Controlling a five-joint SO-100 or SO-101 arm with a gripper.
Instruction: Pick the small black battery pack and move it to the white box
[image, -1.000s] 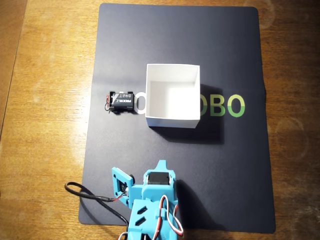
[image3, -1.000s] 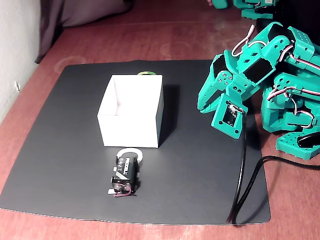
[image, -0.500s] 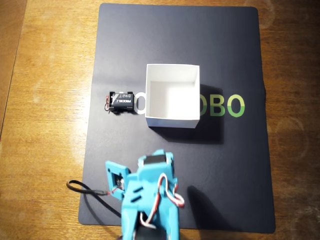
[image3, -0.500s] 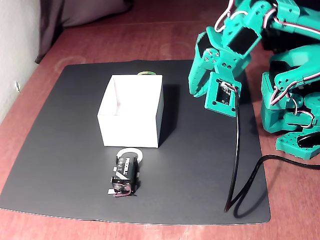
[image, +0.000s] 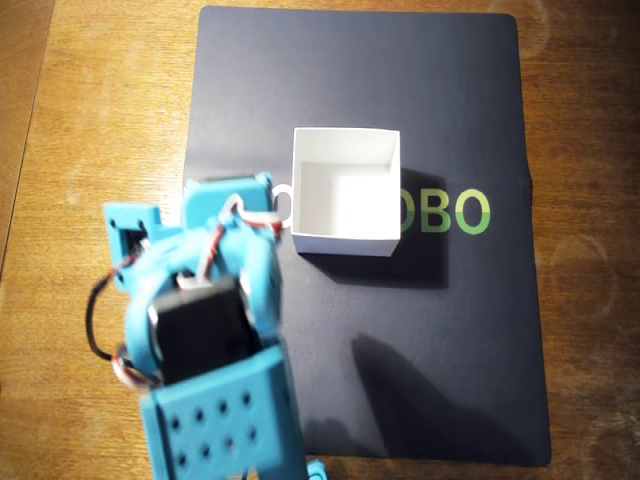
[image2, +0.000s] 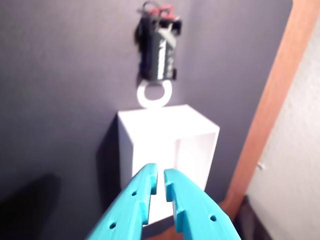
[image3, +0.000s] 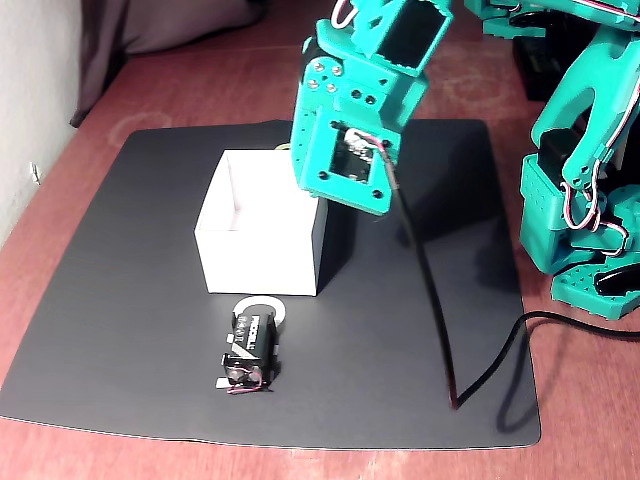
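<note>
The small black battery pack (image2: 159, 47) lies on the dark mat with its red and black wires at the end away from the box; in the fixed view the battery pack (image3: 250, 350) sits just in front of the white box (image3: 258, 262). My gripper (image2: 159, 172) hangs to the side of the white box (image2: 160, 125), fingers together with only a thin slit and nothing held. In the overhead view my arm (image: 205, 330) covers the battery pack, and the white box (image: 345, 240) stands empty to its right.
A white ring (image2: 154, 95) printed on the dark mat (image3: 120, 330) lies between pack and box. A black cable (image3: 440, 330) trails from my wrist across the mat. The arm's base (image3: 590, 200) stands at the right of the fixed view. Green lettering (image: 450, 212) is beside the box.
My arm has lifted off the mat's near edge and swung toward the box and battery pack; in the overhead view it now covers the pack. Pack and box have not moved.
</note>
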